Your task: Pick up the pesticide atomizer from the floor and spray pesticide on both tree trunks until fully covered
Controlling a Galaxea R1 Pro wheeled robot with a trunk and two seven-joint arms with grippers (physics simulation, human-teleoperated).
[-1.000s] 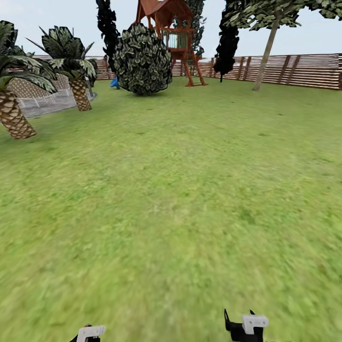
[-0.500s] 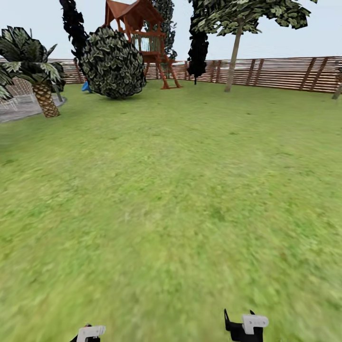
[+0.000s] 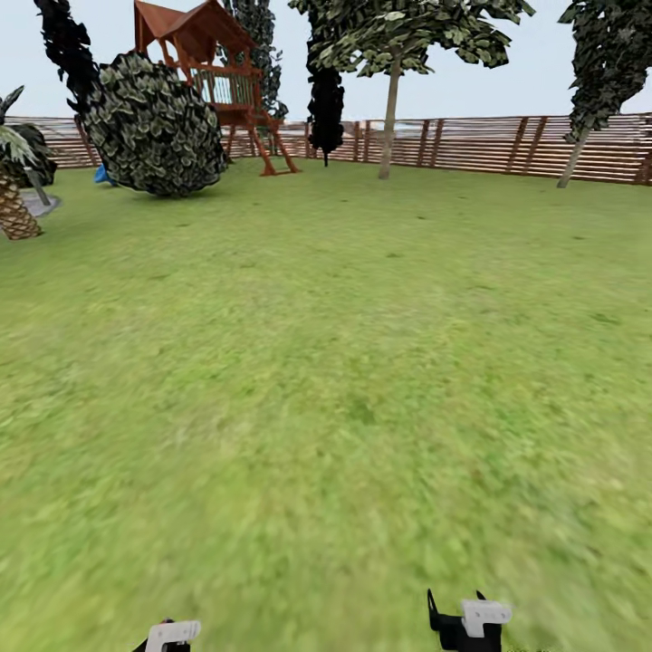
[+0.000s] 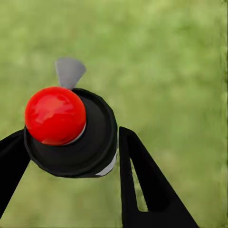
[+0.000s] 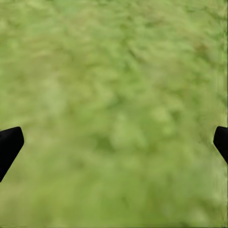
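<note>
- The left hand (image 4: 71, 156) is pinching the pesticide atomizer (image 4: 71, 133): black fingers sit on both sides of its black round cap, w/ a red ball knob on top and a small grey nozzle piece beside it. So the pick-up looks done already.
- The right hand (image 5: 114, 142) is spread wide and holds nothing; only its two black tips show, w/ grass between them.
- In the head view both hands sit low at the near edge, left hand (image 3: 172, 634) and right hand (image 3: 471, 625), above the lawn (image 3: 326, 389).
- The two trees stand far off by the wooden fence (image 3: 471, 145): one pale trunk (image 3: 390, 118) about centre, the other trunk (image 3: 572, 156) more to the right, thinner and leaning.
- Also far: a round bush (image 3: 154, 122), a red-brown playhouse (image 3: 213, 63), a palm (image 3: 14, 204) at the left edge.
- Step in hand, I think: travelling to the first tree. Next move needs driving much closer, approx. toward the centre trunk, then raising the left arm and aiming the nozzle at the trunk before spraying.
</note>
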